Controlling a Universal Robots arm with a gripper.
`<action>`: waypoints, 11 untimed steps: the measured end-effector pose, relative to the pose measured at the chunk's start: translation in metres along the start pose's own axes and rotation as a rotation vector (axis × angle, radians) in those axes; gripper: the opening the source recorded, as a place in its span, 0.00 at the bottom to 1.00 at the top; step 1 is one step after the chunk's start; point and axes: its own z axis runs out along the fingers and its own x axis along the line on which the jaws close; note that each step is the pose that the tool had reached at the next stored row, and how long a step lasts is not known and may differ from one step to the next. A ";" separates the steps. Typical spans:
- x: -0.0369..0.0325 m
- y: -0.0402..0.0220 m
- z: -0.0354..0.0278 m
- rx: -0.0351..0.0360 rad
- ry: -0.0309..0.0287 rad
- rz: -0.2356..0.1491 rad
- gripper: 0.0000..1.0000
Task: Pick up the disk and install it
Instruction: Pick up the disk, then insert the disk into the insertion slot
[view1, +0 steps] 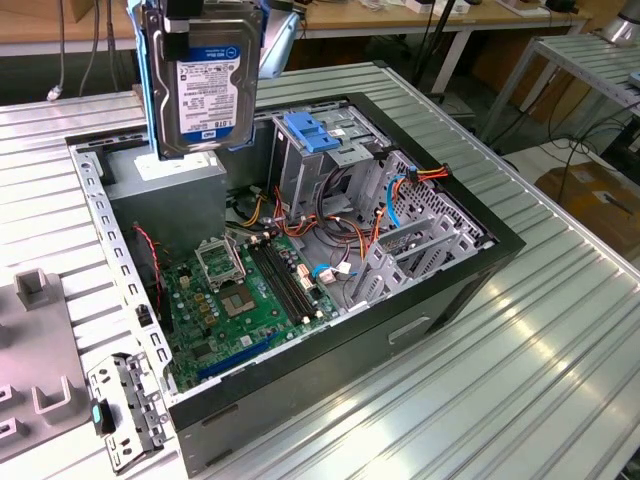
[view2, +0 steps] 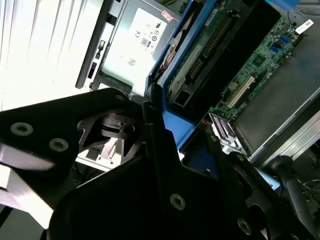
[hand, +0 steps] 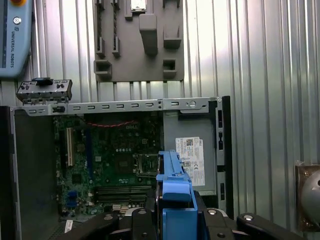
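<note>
Gripping the disk (view1: 203, 85), the jaws hold it label-out in the exterior view, blue-edge-on in the first wrist view.

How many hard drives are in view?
1. The hard drive is held upright above the open computer case, at the exterior view's upper left. Others may be hidden inside.

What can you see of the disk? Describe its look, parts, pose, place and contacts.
The disk is a flat silver-metal drive with a white label, blue top band and black print, framed by blue plastic rails. It hangs roughly upright, label toward the exterior view, above the open computer case, over its grey box. The gripper clamps its upper end.
</note>
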 end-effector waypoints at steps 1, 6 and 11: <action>0.0011 -0.0005 0.0001 0.0000 0.0000 0.000 0.37; 0.0016 -0.0012 0.0001 0.0000 0.0000 0.000 0.37; 0.0016 -0.0012 0.0001 -0.0001 0.0001 0.000 0.37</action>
